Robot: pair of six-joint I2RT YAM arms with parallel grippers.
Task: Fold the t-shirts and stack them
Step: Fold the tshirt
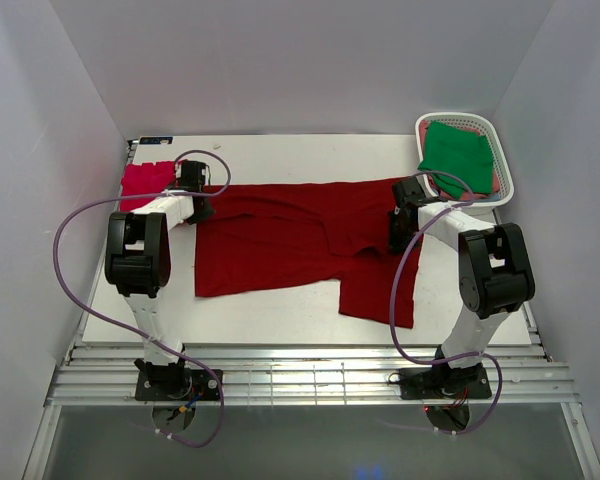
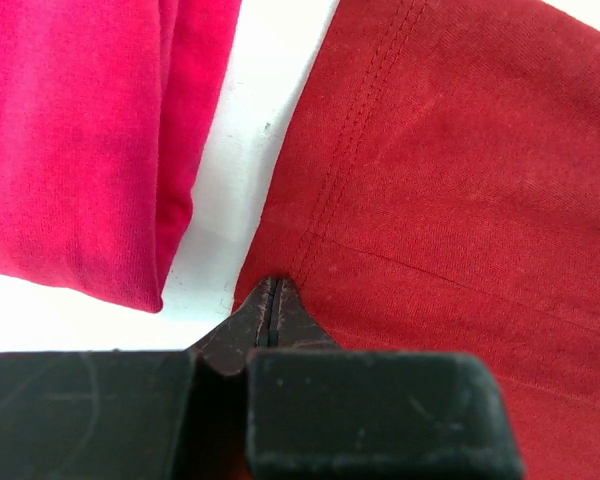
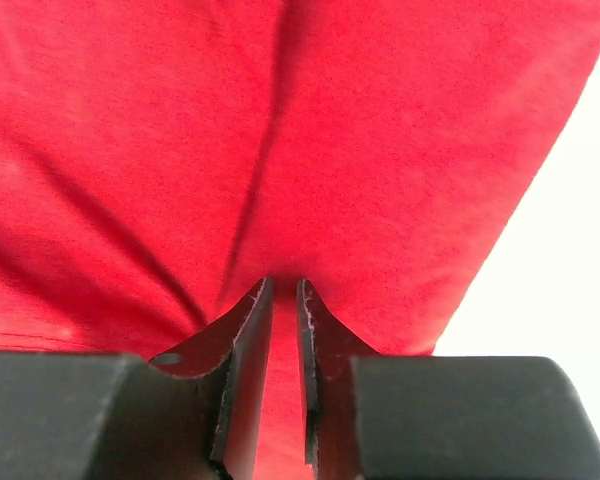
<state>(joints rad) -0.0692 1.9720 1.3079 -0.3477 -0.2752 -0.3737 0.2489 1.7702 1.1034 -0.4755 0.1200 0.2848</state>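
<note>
Lying spread across the middle of the surface (image 1: 260, 315), the dark red t-shirt (image 1: 290, 240) is mostly flat. One portion on the right reaches nearer the arm bases. No completed fold is evident.

The left hand (image 2: 275, 292) is clamped on the shirt's left edge, close beside a stitched hem, with cloth pinched between its closed fingertips. The right hand (image 3: 283, 295) is over the shirt's right portion, with no cloth pinched between its nearly closed fingers.

Judgement: only the left hand holds the shirt, so this garment is at an early folding step.

The pinkish-red t-shirt (image 1: 145, 180) lies at the far left of the surface, just beside the dark red one, with a bare strip between them. Its layered edge in the left wrist view suggests it is already folded. The green t-shirt (image 1: 458, 155) rests in the white basket (image 1: 502, 150) at the far right, not yet brought out.

Remaining work:
- Fold the dark red shirt.
- Handle the green one.
- Stack all three.
</note>
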